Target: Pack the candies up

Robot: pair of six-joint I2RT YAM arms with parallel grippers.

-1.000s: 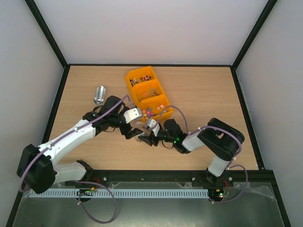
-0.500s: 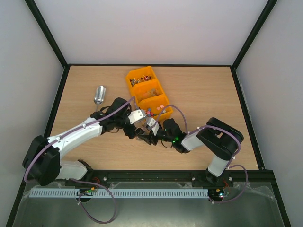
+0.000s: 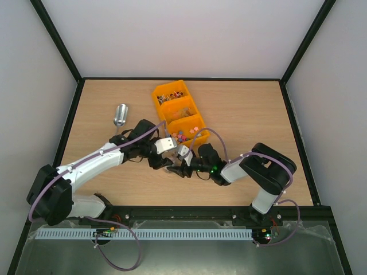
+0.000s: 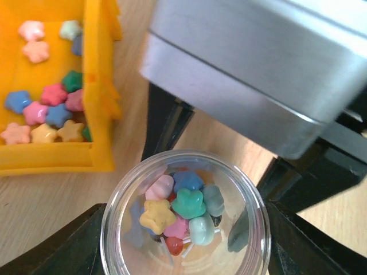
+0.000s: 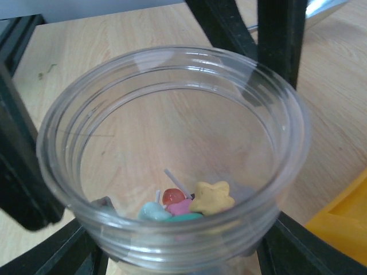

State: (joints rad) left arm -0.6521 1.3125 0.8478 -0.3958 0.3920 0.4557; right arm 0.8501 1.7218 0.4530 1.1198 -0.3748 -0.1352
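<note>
A clear plastic jar [image 4: 232, 172] holds several star-shaped candies [image 4: 183, 209] in pink, blue, yellow and green, plus a small red one. In the right wrist view the same jar [image 5: 172, 143] shows the candies [image 5: 198, 203] at its bottom. My left gripper [image 4: 183, 229] looks straight down into the jar, and its fingers [image 4: 63, 246] press both sides. My right gripper [image 5: 178, 252] also clamps the jar between its fingers [image 5: 309, 246]. In the top view both grippers, the left [image 3: 165, 159] and the right [image 3: 179, 168], meet at the jar just in front of the orange tray.
The orange three-compartment tray [image 3: 166, 109] stands behind the grippers; its near compartment holds more star candies [image 4: 40, 109], its far one darker sweets [image 3: 169, 96]. A silver metal scoop [image 3: 120, 114] lies at the left. The right arm's silver camera housing [image 4: 258, 69] hangs over the jar.
My left arm has moved a little right and nearer, its gripper still at the jar that the right gripper holds. The right arm has hardly moved.
</note>
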